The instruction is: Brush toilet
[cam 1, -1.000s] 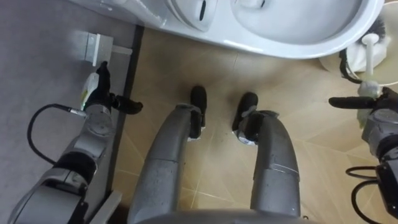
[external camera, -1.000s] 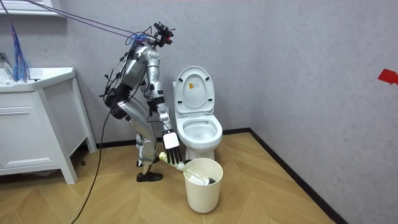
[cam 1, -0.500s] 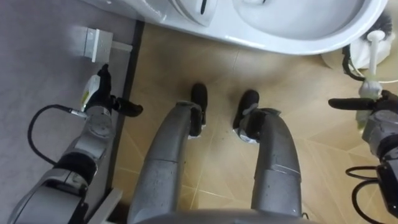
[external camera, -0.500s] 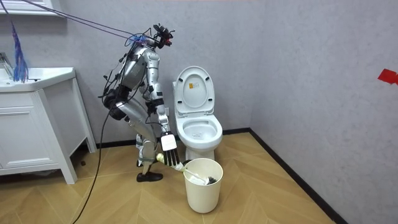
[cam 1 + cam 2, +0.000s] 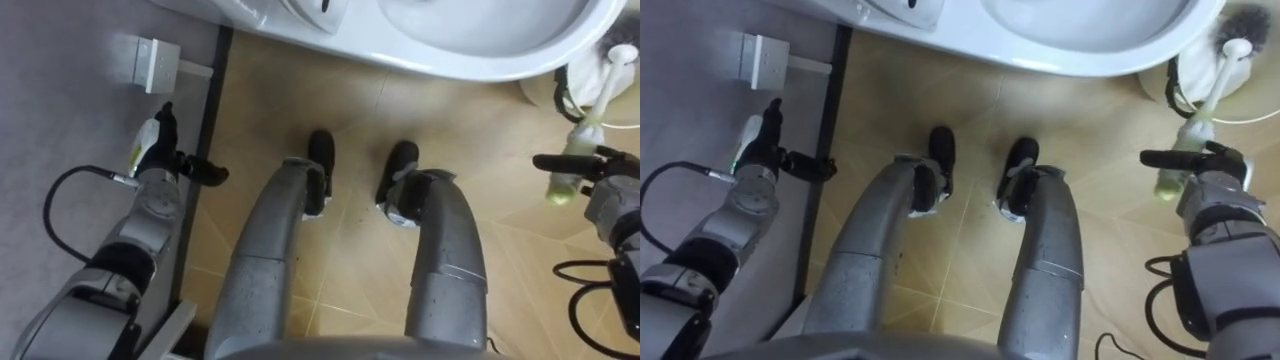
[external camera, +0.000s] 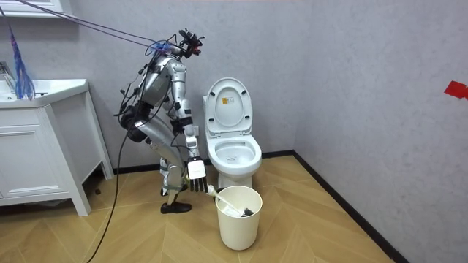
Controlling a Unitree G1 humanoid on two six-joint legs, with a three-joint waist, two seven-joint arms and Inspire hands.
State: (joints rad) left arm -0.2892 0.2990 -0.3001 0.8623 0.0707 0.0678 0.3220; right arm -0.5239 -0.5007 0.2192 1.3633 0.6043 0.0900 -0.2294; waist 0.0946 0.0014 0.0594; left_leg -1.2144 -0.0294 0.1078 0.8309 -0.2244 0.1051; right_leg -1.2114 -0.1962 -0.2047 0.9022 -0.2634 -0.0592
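Observation:
I stand bent in front of the white toilet (image 6: 234, 153), whose bowl rim (image 5: 480, 62) runs along the top of the eye views. The toilet brush (image 5: 1215, 85) has a white shaft, a yellow-green grip and a dark bristle head (image 5: 1245, 22). It leans out of the white bin (image 6: 239, 219) to my right. My right hand (image 5: 1212, 178) is beside my right knee, with its thumb across the brush grip (image 5: 560, 185). My left hand (image 5: 160, 150) hangs by my left side, fingers straight, holding nothing.
A grey wall with a dark baseboard (image 5: 205, 120) and a small white box (image 5: 150, 63) lies close on my left. A white vanity cabinet (image 6: 44, 161) stands at the room view's left. The tan floor behind me is free.
My right hand has drawn back toward my knee, and the brush has tilted with it, its grip end swinging away from the bin. The left hand has stayed put.

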